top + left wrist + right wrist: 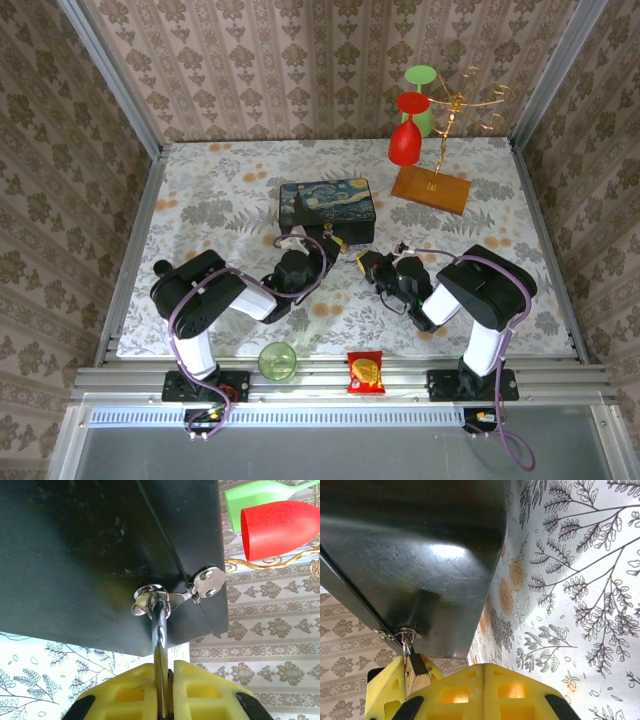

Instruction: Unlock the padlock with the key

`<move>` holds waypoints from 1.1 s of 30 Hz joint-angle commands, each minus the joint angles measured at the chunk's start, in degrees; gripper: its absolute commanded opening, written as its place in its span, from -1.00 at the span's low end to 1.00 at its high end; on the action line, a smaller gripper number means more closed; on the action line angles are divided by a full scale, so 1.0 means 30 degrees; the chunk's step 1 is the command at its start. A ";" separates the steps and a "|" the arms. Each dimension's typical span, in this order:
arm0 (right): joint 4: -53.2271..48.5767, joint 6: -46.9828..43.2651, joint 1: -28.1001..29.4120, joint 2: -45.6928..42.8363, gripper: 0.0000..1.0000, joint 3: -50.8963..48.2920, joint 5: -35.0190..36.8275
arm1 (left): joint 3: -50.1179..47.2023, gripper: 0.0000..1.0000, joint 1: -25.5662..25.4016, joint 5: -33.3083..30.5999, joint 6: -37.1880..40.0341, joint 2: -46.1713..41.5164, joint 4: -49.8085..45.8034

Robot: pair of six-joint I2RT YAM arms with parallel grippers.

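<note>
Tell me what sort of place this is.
Likely a robot lab test cell: wallpapered panel walls in a metal frame, two arms bolted to a rail, and staged props like a goblet rack.

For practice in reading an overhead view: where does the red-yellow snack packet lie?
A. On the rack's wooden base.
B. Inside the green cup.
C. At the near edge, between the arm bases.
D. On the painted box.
C: the snack packet lies at the near edge between the left arm's base and the right arm's base, beside the green cup.
</note>
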 commanded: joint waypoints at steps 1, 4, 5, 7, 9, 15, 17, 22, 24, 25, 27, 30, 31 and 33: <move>-0.0140 -0.0153 0.0106 -0.0382 -1.00 -0.0149 0.0920 | 0.0685 -1.00 -0.0197 -0.0539 -0.0191 0.0218 0.2116; -0.0129 -0.0413 -0.0138 -0.0127 -1.00 -0.0192 0.0399 | 0.0589 -1.00 -0.0083 -0.0582 0.0238 0.0302 0.2044; -0.0119 -0.0776 -0.0158 -0.0159 -1.00 -0.0237 0.0252 | 0.0527 -1.00 -0.0012 -0.0529 0.0535 0.0259 0.1935; -0.0167 -0.1490 -0.0158 -0.0422 -1.00 -0.0458 0.0054 | 0.0399 -1.00 0.0087 -0.0532 0.0907 0.0211 0.1246; -0.0243 -0.1949 -0.0187 -0.0736 -1.00 -0.0764 0.0116 | 0.0237 -1.00 0.0131 -0.0351 0.1075 0.0377 0.0921; -0.0158 -0.1925 -0.0283 -0.0179 -1.00 -0.1013 0.0193 | 0.0262 -0.95 0.0270 0.0242 0.0948 0.1392 0.1182; -0.0216 -0.2525 -0.0275 -0.0572 -1.00 -0.0944 0.0030 | 0.0495 -0.92 0.0255 0.0731 0.1203 0.1581 0.0076; -0.0566 -0.3639 -0.0538 -0.1297 -1.00 -0.1279 -0.0417 | 0.0455 -0.93 0.0134 0.1150 0.1862 0.1765 -0.1066; -0.0509 -0.3618 -0.0618 -0.0957 -1.00 -0.1290 -0.0674 | 0.0713 -0.87 0.0113 0.1606 0.2361 0.1687 -0.2023; -0.0450 -0.3542 -0.0623 -0.0767 -1.00 -0.1290 -0.0729 | 0.0709 -0.84 0.0055 0.1567 0.2508 0.1596 -0.2473; -0.0471 -0.3485 -0.0627 -0.0465 -1.00 -0.1202 -0.0830 | 0.0354 -0.83 0.0031 0.1344 0.2693 0.1513 -0.2497; -0.0476 -0.3688 -0.0607 -0.0346 -1.00 -0.1061 -0.1027 | -0.0184 -0.68 0.0102 0.1176 0.2768 0.1394 -0.2691; -0.0463 -0.3760 -0.0598 -0.0348 -1.00 -0.0981 -0.1112 | -0.0382 -0.57 0.0100 0.1110 0.2881 0.1290 -0.2719; -0.0502 -0.3986 -0.0621 -0.0401 -1.00 -0.0841 -0.1333 | -0.0582 -0.41 0.0039 0.0956 0.3235 0.0880 -0.3307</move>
